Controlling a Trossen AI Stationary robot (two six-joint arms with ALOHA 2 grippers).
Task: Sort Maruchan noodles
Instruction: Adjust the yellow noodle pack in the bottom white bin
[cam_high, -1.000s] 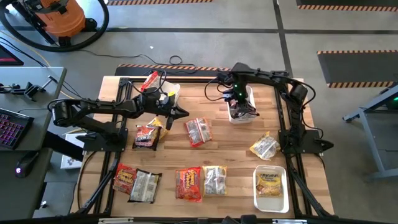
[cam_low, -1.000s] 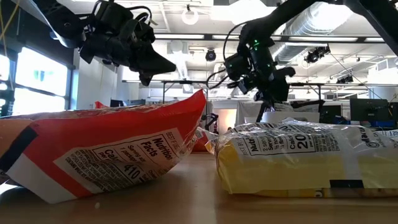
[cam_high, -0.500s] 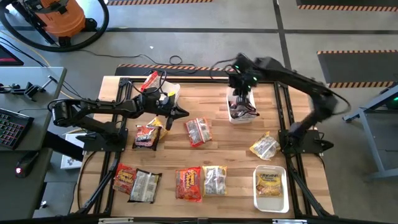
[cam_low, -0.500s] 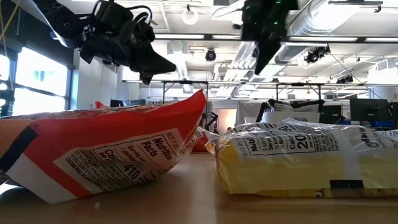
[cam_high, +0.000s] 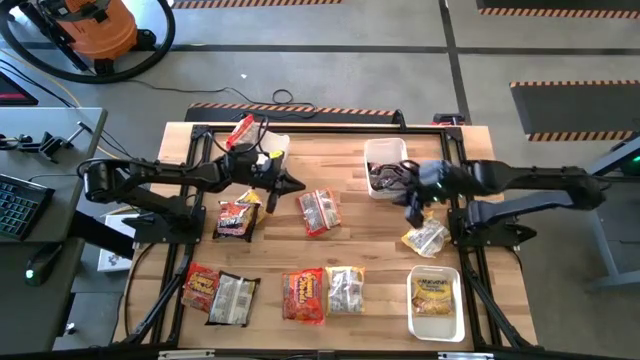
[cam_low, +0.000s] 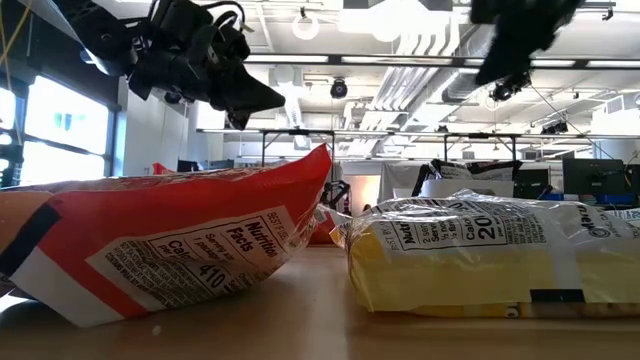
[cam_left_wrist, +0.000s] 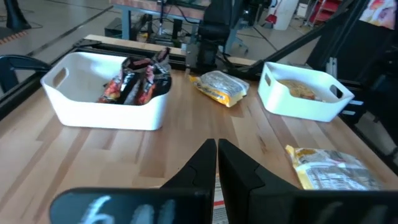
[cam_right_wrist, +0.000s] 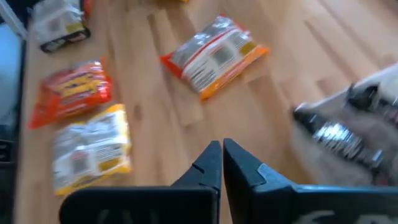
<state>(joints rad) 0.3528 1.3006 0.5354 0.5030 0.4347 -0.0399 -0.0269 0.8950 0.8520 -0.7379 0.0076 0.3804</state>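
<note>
Lying scattered across the wooden tabletop (cam_high: 350, 235) are the Maruchan noodles (cam_high: 320, 211): loose packets along the near edge and middle, and one yellow packet (cam_high: 425, 237) just below the right gripper (cam_high: 409, 218). A white bin (cam_high: 386, 166) toward the far side holds dark packets (cam_left_wrist: 134, 81), and a second bin (cam_high: 435, 301) at the near right corner holds a yellow one. Another bin (cam_high: 270, 150) sits far left with a red packet (cam_high: 241, 129) in it. The right gripper hovers empty between the far bin and the yellow packet, jaws together. The left gripper (cam_high: 298, 184) hangs over the left-centre, jaws together, holding nothing.
</note>
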